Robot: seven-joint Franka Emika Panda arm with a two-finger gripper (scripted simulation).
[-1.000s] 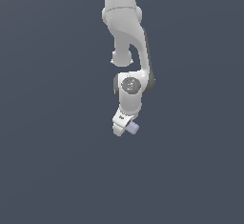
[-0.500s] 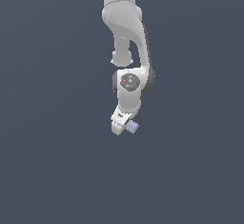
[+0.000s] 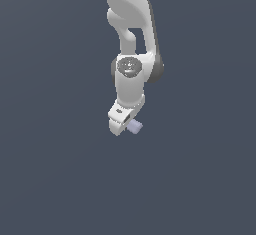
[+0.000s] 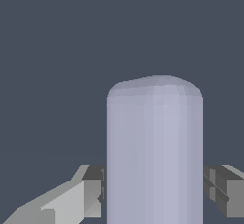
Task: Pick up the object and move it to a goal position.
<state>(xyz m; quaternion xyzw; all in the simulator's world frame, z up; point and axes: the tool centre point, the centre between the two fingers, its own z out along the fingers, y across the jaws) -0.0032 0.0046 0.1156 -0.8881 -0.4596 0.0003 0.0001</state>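
Since the wrist view has it in the lower middle, easy call: the tool [image 4: 155, 192] is clamped on the object [image 4: 155, 151], one grey finger [image 4: 93, 189] pressed against each flat side of that pale lavender cylinder, rounded end poking out past the tips. No gap visible on either side, so it reads as a proper grasp and not just hovering around it.

Over in the exterior view the tool [image 3: 121, 124] sits a bit below the middle of the frame, and the object [image 3: 135, 126] shows as a small lavender nub sticking out toward the exterior view's right. Above that the white arm [image 3: 131, 54] runs straight up and out of the top of the frame. Everything behind is flat dark grey; I can't tell whether a surface lies right under the object or whether it's off the ground, and no goal marker is visible in either view.

My guess is we're in the carry phase. To do it well: keep the squeeze constant, move smoothly with no wrist jerks since the thing is smooth and could slip, and don't let go until it's at the goal.
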